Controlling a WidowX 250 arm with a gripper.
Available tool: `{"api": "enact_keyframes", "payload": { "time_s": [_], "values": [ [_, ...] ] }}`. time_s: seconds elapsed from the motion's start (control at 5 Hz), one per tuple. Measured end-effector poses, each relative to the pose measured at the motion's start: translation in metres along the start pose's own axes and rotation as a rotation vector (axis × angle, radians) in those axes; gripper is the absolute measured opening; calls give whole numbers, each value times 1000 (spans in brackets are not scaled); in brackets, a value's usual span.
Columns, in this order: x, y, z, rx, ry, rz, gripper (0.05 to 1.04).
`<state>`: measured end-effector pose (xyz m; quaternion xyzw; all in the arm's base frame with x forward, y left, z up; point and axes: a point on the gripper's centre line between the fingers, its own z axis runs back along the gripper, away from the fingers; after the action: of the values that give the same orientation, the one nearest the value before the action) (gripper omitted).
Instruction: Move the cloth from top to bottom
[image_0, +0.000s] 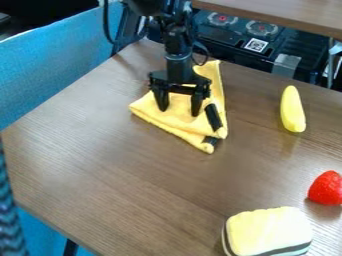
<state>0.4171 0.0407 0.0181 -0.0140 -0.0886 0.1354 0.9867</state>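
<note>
Cloth (175, 119): I'm seeing folded yellow fabric
Gripper (179, 103): hanging spread over it
Counter (113, 170): grained wood, straight-edged

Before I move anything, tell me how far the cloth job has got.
Done: the hand looks lined up, its fingers spread at the yellow cloth. In hand: apparently nothing, as the fingers stand well apart. Left: the grip, the carry to the bottom and the release, since the cloth lies toward the top of the table.
</note>
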Motion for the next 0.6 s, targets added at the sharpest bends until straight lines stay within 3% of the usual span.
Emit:
{"api": "enact_keyframes", "payload": {
  "time_s": [0.2,0.4,0.6],
  "values": [
    [-13,0,-3,-11,12,-22,999],
    [-44,-2,1,-4,33,-89,999],
    [-84,-5,8,-30,64,-149,999]
  ]
}}
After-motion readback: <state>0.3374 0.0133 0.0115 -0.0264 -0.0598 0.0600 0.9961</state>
